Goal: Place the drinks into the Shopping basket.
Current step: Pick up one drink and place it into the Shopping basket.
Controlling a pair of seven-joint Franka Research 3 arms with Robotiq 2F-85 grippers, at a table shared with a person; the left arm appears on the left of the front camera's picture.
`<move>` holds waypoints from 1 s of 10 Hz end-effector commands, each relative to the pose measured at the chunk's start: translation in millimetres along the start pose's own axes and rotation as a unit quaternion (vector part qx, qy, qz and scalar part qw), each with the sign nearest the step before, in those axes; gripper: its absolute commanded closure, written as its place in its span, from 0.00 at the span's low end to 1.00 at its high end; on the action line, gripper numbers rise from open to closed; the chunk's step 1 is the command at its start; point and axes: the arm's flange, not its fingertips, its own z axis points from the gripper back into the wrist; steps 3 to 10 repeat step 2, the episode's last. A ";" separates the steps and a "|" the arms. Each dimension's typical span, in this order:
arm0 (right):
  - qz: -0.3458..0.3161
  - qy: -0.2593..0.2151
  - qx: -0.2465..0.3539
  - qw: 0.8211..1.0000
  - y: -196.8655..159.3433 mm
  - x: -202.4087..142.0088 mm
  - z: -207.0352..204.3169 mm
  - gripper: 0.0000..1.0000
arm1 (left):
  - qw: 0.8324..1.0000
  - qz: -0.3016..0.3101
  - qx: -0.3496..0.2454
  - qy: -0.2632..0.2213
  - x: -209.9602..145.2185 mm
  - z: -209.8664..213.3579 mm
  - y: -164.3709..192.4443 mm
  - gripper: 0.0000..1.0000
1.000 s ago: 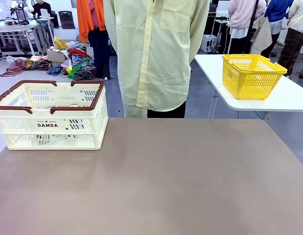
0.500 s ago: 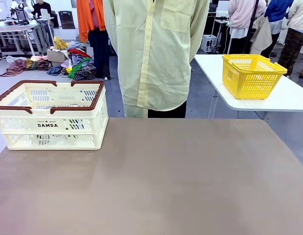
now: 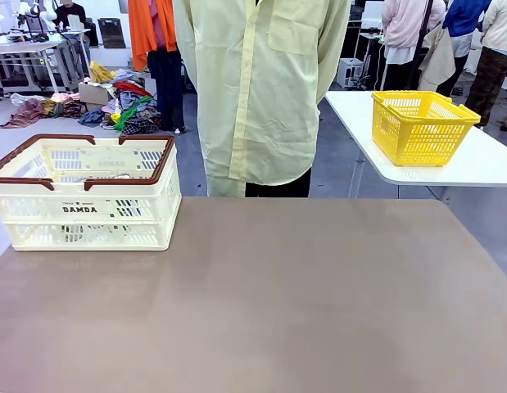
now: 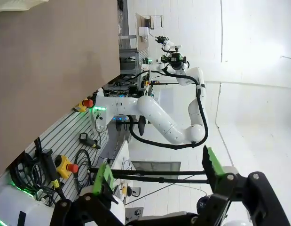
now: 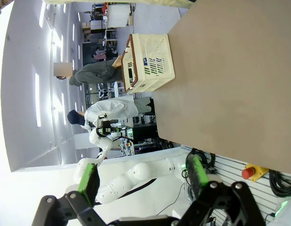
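Sitting at the table's [image 3: 302, 303] far left corner in the front view, the Shopping basket [image 3: 83, 192] is a cream slatted crate with dark red-brown rim handles and "DAMDA" on its near side. Dark shapes show through its slats, but I cannot tell whether they are drinks. Behind the far edge stands a person in a pale yellow shirt [image 3: 261, 90]. A yellow mesh basket [image 3: 421, 124] rests on a separate white table [image 3: 482, 164] to the right. In the left wrist view, the left gripper [image 4: 157, 176] has its green-padded jaws wide apart, holding and touching nothing. In the right wrist view, the right gripper [image 5: 143, 181] likewise stands spread wide with nothing between its pads, well apart from the crate.
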 end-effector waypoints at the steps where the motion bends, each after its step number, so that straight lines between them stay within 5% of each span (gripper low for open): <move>1: 0.009 -0.004 0.012 1.000 4.5 2.3 -0.3 0.00 | 1.000 0.008 -0.003 0.003 -3.1 0.3 -2.0 0.00; 10: 0.009 -0.004 0.012 1.000 4.5 2.3 -0.3 0.00 | 1.000 0.008 -0.003 0.003 -3.1 0.3 -2.0 0.00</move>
